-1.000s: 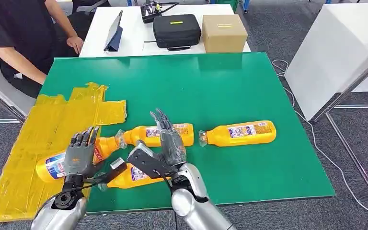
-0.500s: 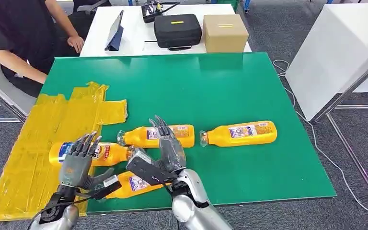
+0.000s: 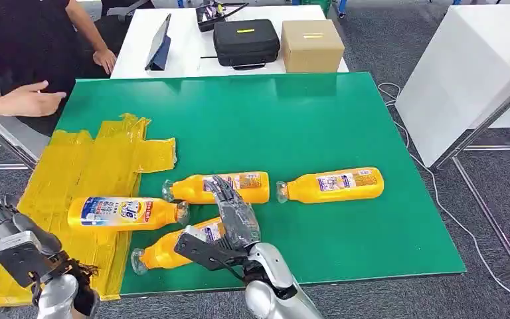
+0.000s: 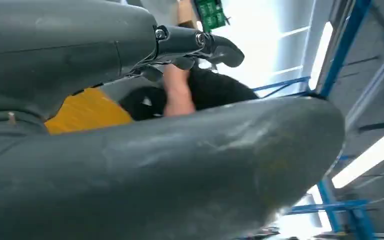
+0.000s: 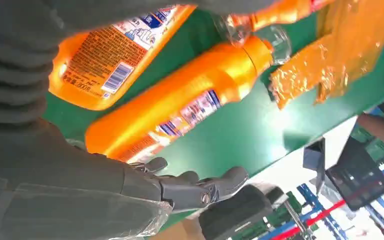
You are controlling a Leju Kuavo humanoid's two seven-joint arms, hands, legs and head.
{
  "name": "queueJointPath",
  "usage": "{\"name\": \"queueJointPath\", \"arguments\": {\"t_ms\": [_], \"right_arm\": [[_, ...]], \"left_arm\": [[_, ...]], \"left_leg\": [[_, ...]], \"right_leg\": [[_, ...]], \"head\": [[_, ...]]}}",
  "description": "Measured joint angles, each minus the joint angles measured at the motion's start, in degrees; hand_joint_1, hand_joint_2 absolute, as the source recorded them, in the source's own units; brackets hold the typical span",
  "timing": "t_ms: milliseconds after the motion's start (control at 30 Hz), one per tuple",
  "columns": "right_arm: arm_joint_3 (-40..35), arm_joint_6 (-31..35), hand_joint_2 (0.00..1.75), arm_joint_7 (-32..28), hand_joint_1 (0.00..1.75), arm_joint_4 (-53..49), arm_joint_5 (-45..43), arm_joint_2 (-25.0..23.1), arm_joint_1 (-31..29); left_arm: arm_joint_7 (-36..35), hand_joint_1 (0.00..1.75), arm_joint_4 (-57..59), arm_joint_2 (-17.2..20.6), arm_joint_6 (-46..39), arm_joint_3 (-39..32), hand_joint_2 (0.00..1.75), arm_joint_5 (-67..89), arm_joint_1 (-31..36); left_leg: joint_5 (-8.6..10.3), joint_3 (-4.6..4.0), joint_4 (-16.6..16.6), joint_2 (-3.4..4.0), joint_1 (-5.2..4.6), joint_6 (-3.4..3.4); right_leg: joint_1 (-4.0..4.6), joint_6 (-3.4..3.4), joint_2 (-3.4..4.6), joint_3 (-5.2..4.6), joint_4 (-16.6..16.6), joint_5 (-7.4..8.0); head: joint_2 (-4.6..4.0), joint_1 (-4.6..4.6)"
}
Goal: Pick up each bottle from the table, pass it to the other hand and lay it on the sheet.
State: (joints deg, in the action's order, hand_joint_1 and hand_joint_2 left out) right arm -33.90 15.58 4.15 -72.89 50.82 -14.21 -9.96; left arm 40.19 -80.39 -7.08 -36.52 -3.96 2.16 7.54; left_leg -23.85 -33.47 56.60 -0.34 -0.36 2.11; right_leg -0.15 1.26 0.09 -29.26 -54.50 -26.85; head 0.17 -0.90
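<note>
You had your left hand (image 3: 13, 239) off the table's near-left corner, beside the yellow sheet (image 3: 73, 193), fingers apart and holding nothing. One bottle (image 3: 123, 212) already lay on the sheet with its neck reaching onto the green table (image 3: 292, 113). The step in hand looked to be the next pickup: your right hand (image 3: 229, 222) hung over the near bottle (image 3: 166, 249), just right of the sheet's edge, fingers stretched out and grasping nothing yet. To do it well, you would have lowered squarely over the bottle's fat label part, not the tapering neck, and closed firmly, since the smooth round plastic could roll. The bottles were orange plastic with printed labels and clear caps, all lying on their sides. A third bottle (image 3: 216, 188) lay just beyond your right hand, and a fourth (image 3: 332, 184) lay well right of the sheet.
</note>
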Motion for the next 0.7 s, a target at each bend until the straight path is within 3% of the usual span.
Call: {"name": "queueJointPath", "arguments": {"t_ms": [467,700], "right_arm": [[-0.5,-0.2,1.75,0.2,0.0,-0.4,0.3,0.2,0.3],[-1.0,-5.4,1.75,4.6,0.0,-2.1,8.2,1.9,2.6]], "left_arm": [[0.0,0.0,-5.7,0.0,0.3,1.3,0.0,-0.6,-0.8],[0.0,0.0,-10.9,-2.4,9.1,0.3,0.0,-8.0,-4.0]], "left_leg": [[0.0,0.0,0.0,-0.01,-0.01,0.0],[-0.02,-0.02,0.0,-0.01,-0.04,0.0]], "right_leg": [[-0.01,0.0,-0.01,-0.01,0.0,0.0],[-0.02,0.01,-0.01,-0.01,0.0,-0.01]], "head": [[0.0,0.0],[0.02,0.0]]}}
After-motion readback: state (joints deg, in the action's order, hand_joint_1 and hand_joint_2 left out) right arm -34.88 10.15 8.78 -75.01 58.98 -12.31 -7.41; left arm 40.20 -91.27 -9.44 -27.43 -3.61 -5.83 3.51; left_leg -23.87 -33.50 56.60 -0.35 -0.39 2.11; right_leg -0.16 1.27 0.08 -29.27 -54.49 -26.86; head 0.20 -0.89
